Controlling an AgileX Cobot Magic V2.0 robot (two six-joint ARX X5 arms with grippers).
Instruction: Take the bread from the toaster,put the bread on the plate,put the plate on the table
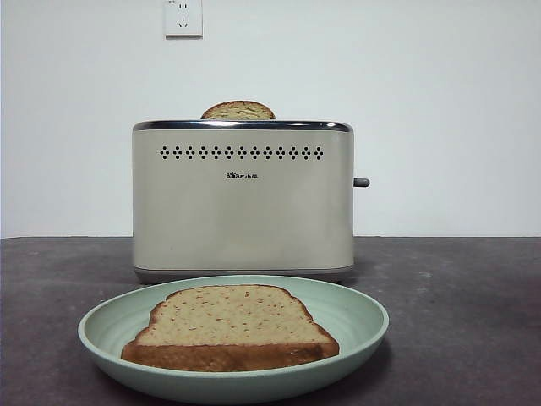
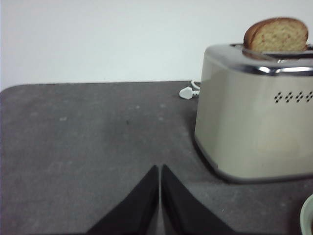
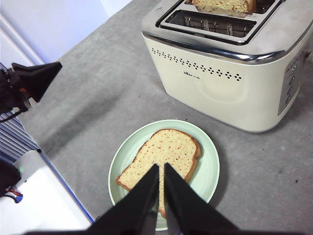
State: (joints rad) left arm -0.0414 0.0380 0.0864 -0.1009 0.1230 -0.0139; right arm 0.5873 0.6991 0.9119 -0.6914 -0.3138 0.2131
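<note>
The bread (image 1: pixel 230 326) lies flat on the mint-green plate (image 1: pixel 355 315), which rests on the table (image 1: pixel 456 296) in front of the cream toaster (image 1: pixel 243 203). The right wrist view shows the bread (image 3: pixel 168 154) on the plate (image 3: pixel 208 169) below my right gripper (image 3: pixel 161 169), which is shut, empty and raised above them. My left gripper (image 2: pixel 160 169) is shut and empty, raised over the table (image 2: pixel 88 132) beside the toaster (image 2: pixel 254 112). A second slice (image 1: pixel 238 111) stands in the toaster's far slot; its near slot (image 3: pixel 210 23) is empty.
The toaster's knob (image 1: pixel 361 182) sticks out on its right side. A white plug and cord (image 2: pixel 188 91) lie behind the toaster. A wall socket (image 1: pixel 183 17) is on the white wall. The left arm's black gripper (image 3: pixel 36 78) shows at the edge of the right wrist view.
</note>
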